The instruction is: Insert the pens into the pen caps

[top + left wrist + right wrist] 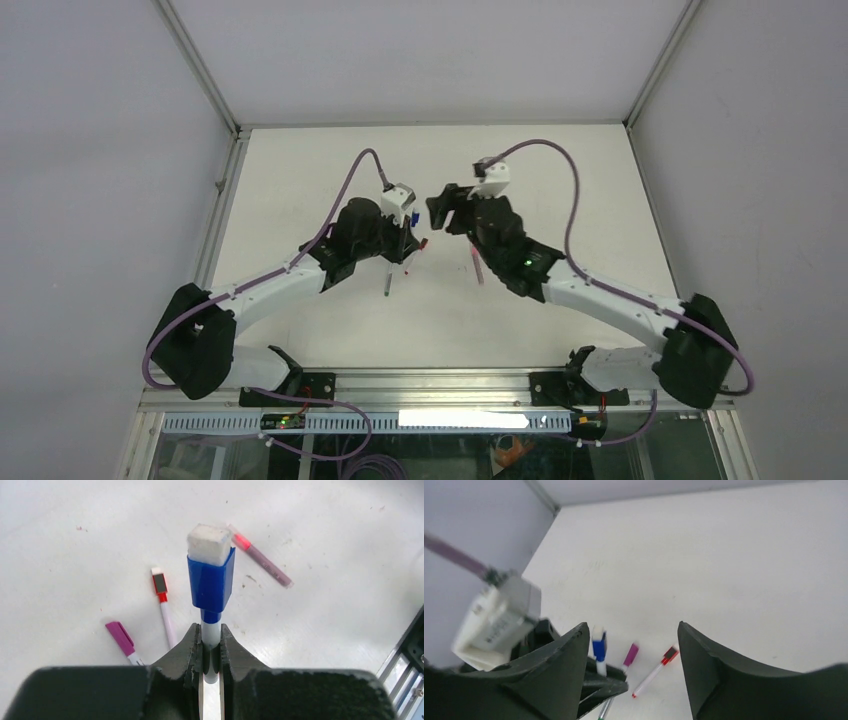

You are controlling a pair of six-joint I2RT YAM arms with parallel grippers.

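My left gripper is shut on the white barrel of a pen, which carries a blue cap with a white pad on top and points up off the table. In the top view the left gripper sits mid-table, facing my right gripper. The right gripper is open wide and empty, a little way from the blue cap. A red-capped white pen, a magenta-capped pen and a grey-pink pen with a red end lie on the table.
A thin grey stick with a green tip lies on the table just under the left gripper. The white table is walled on the left, back and right. Purple cables arc over both arms.
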